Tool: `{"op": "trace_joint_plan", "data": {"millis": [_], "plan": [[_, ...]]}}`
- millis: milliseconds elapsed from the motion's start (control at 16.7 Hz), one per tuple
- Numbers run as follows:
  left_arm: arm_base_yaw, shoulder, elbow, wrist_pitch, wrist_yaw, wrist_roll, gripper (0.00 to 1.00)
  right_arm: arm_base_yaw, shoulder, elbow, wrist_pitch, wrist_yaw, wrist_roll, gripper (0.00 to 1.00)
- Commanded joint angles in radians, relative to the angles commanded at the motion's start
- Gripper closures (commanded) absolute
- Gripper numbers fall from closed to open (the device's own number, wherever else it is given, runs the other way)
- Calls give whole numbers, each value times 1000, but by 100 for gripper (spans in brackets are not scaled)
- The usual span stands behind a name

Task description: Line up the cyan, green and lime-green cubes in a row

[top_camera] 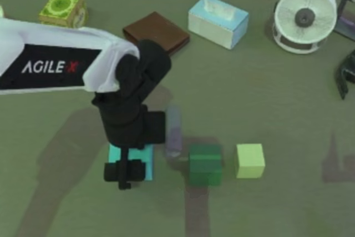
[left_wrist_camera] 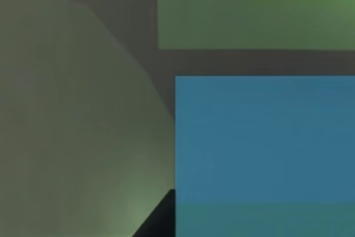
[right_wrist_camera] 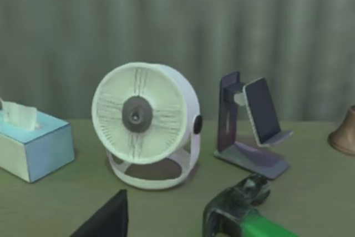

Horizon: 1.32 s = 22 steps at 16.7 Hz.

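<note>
Only "AGILE X" reads, on my left arm's white sleeve. Its left gripper (top_camera: pixel 124 171) sits over the cyan cube (top_camera: pixel 146 162) near the bench's front edge, covering most of it; I cannot tell whether the grip is clenched. Beside it stand the green cube (top_camera: pixel 205 164) and lime-green cube (top_camera: pixel 250 160), apart. My right gripper (top_camera: pixel 347 75) is parked, cut off at the right edge.

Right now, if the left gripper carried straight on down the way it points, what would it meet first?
The cyan cube. The left gripper points down over it, and the cube fills the lower right of the left wrist view; whether the fingers already touch it is unclear.
</note>
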Motion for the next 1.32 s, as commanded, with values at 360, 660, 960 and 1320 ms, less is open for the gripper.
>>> {"op": "trace_joint_plan", "data": {"millis": [360, 660, 960, 1320], "plan": [[0, 0, 0, 0, 0, 0, 2, 0, 0, 0, 0, 0, 0, 0], [0, 0, 0, 0, 0, 0, 0, 0, 0, 0, 0, 0, 0, 0], [2, -2, 3, -4, 0, 0, 0, 0, 0, 0, 0, 0, 0, 0], [17, -71, 125, -208, -1, -1, 0, 0, 0, 0, 0, 0, 0, 0]]}}
